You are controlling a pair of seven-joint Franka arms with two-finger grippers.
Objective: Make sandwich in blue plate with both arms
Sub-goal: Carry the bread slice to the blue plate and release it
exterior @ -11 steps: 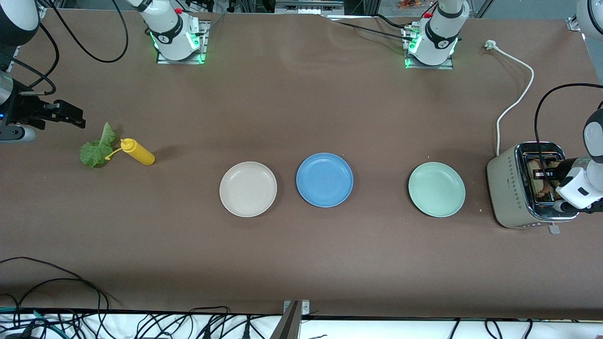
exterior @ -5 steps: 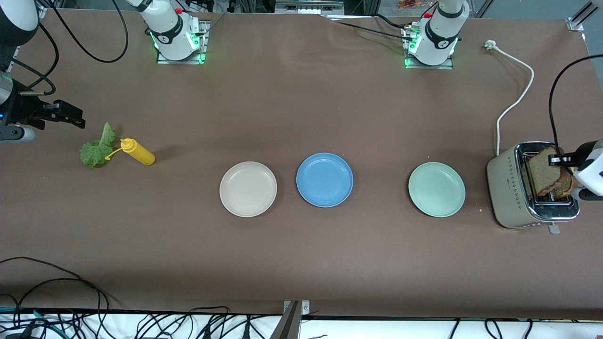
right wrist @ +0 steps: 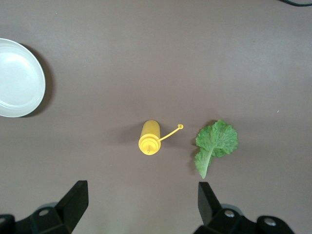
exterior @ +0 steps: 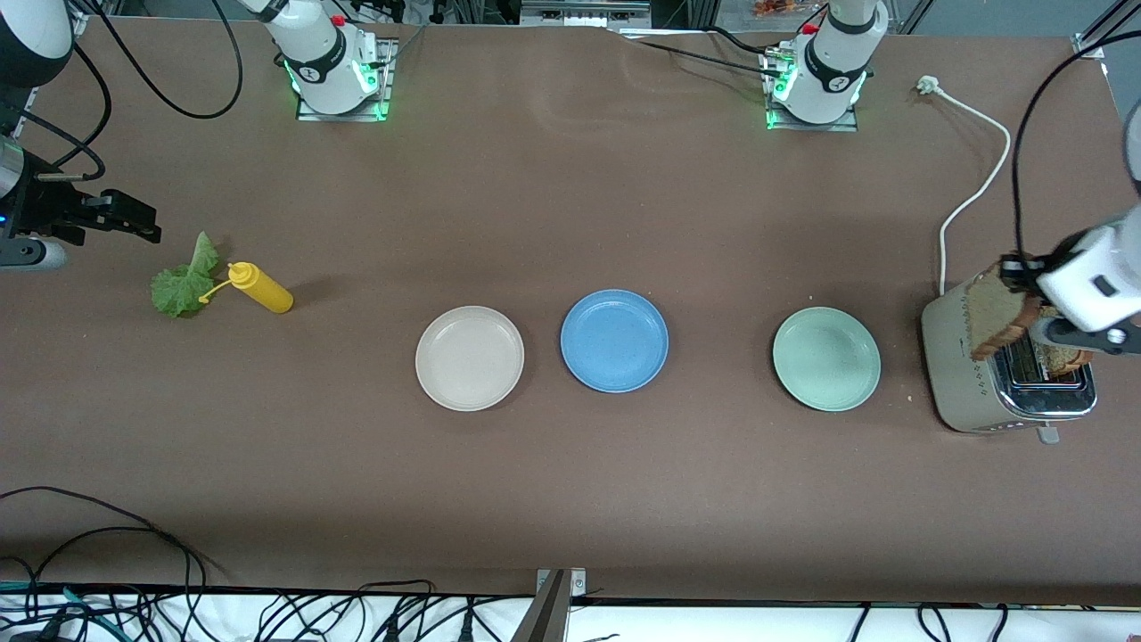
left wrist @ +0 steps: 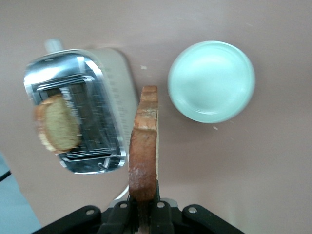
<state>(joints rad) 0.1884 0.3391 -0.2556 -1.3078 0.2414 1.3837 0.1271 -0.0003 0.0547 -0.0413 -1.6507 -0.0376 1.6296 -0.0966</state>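
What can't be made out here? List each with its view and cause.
- Left gripper, shut on a bread slice: its finger bases are cut off by the left wrist view's edge.
- Second slice in the toaster: lower part hidden in the slot; blurred in the left wrist view.
- Right gripper, open and waiting near the lettuce: its arm is cut off by the front view's edge.

L claw (exterior: 1016,267) grips bread slice (exterior: 998,316) over toaster (exterior: 967,374); R claw (exterior: 134,223) waits w/ fingers apart near lettuce (exterior: 183,283); blue plate (exterior: 614,341) btwn beige (exterior: 470,358) & mint plates (exterior: 826,358).
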